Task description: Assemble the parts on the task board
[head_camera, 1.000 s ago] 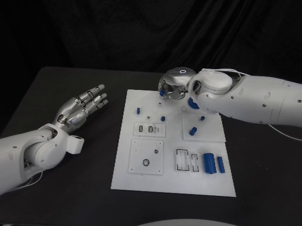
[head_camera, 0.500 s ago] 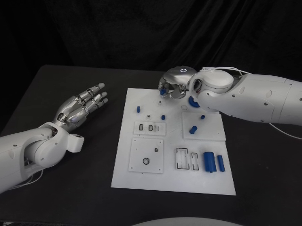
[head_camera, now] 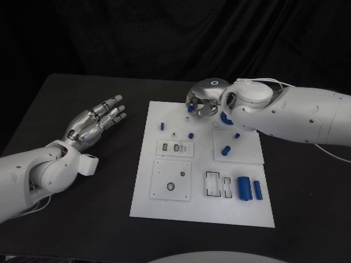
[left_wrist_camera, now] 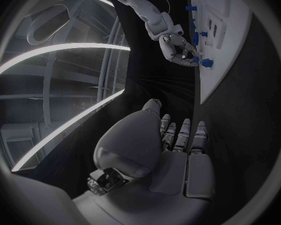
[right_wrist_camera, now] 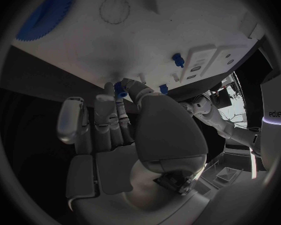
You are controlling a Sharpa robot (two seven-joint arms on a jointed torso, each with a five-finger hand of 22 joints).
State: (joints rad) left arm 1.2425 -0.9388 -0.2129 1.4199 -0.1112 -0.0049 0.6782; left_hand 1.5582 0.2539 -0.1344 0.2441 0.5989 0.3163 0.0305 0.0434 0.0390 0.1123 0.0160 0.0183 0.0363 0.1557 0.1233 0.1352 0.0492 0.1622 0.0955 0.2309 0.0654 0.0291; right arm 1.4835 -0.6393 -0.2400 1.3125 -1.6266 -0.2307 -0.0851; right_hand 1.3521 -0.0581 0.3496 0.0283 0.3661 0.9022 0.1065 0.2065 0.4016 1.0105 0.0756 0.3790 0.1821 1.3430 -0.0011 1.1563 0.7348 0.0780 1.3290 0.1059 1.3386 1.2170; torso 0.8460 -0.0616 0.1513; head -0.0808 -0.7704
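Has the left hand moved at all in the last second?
No. The left hand is held open above the black table, beside the task board's left edge, just as before; only the camera has shifted slightly.

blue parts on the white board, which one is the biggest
The thick blue cylinder lying near the white task board's near right corner; it is fatter and longer than the slim blue cylinder beside it.
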